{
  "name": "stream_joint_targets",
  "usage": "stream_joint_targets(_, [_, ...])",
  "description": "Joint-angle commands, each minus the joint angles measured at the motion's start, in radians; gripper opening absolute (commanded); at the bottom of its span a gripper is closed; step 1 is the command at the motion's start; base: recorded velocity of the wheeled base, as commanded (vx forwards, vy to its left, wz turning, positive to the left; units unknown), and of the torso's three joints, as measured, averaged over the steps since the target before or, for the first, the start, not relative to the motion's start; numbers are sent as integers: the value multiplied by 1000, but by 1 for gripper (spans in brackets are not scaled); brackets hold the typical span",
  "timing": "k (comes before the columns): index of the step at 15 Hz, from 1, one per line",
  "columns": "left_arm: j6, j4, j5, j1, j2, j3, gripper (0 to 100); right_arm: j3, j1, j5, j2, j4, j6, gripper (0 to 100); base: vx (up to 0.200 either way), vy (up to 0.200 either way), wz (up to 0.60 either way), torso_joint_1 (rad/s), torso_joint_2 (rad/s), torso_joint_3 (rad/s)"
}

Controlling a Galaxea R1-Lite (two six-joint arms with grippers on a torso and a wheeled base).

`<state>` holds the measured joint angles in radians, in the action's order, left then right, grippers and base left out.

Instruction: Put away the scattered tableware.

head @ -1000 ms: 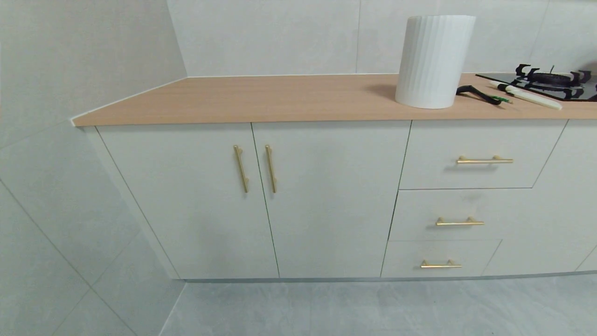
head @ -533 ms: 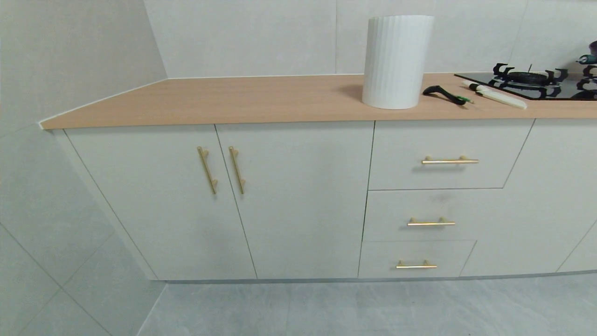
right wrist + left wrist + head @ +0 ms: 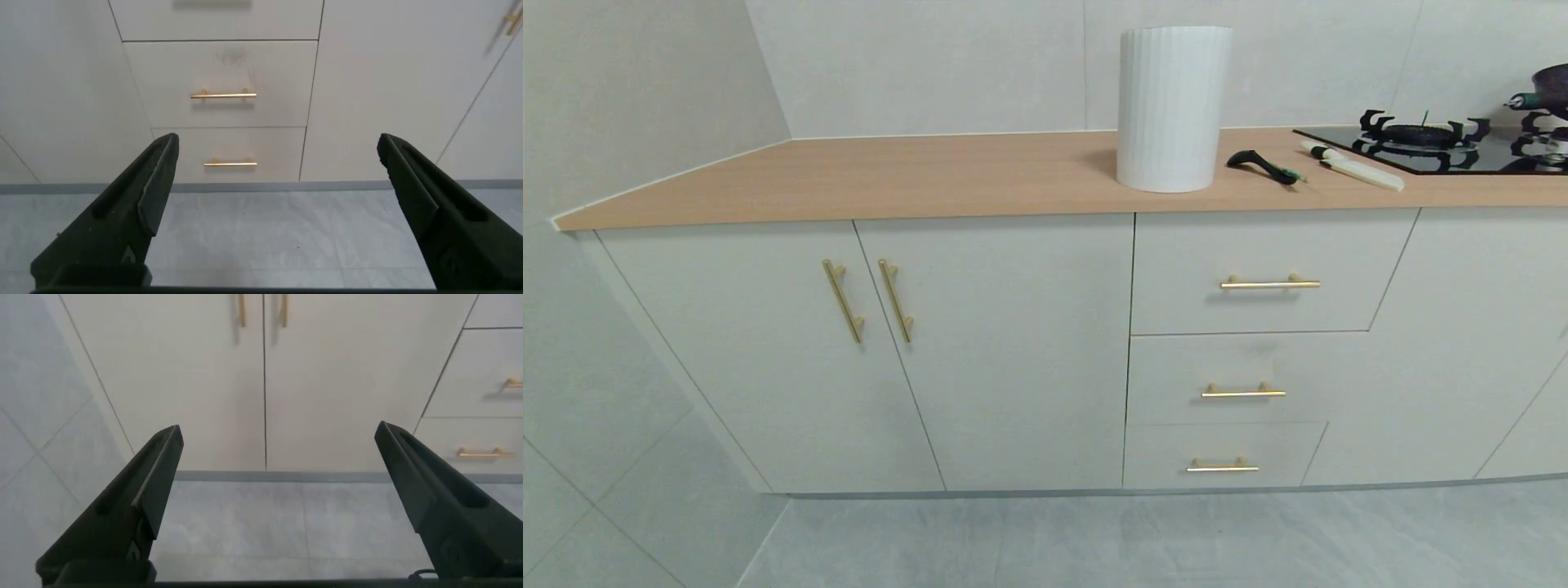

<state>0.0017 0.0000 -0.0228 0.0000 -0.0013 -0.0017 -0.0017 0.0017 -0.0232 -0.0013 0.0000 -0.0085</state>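
On the light wooden countertop (image 3: 915,175), a tall white ribbed cylindrical holder (image 3: 1174,109) is standing. Just right of it a black-handled peeler (image 3: 1262,166) and a long white utensil (image 3: 1352,166) are lying loose, before a black gas hob (image 3: 1429,147). In the left wrist view, the left gripper (image 3: 278,433) is hanging wide apart and empty, facing cream cabinet doors (image 3: 343,384). In the right wrist view, the right gripper (image 3: 276,140) is gaping likewise before brass-handled drawers (image 3: 221,82).

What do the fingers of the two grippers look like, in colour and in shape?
The left gripper has two matte black fingers. They are long and flat-sided, and each narrows to a blunt, squared tip with a bevelled inner face. The right gripper looks the same: two plain dark fingers of the same wedge shape.
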Motion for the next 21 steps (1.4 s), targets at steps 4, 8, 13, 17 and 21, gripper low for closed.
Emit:
stream_joint_targets(4, [0, -2, 0, 0, 1, 0, 100, 0, 0, 0, 1, 0, -1, 100, 50, 0, 0, 1, 2, 1])
stream_joint_targets(8, [0, -2, 0, 0, 1, 0, 100, 0, 0, 0, 1, 2, -1, 100, 200, 0, 0, 5, 1, 0])
stream_joint_targets(13, [-8, -2, 0, -2, 1, 0, 100, 0, 0, 0, 1, 0, -1, 100, 120, 0, 0, 2, 0, 0])
stream_joint_targets(17, [-6, -2, 0, 0, 1, 0, 100, 0, 0, 2, 1, 2, -2, 100, 0, 0, 0, 0, 0, 0])
stream_joint_targets(21, [-6, -2, 0, -2, 1, 0, 100, 0, 0, 3, 1, 0, -14, 100, 0, 0, 0, 0, 0, 0])
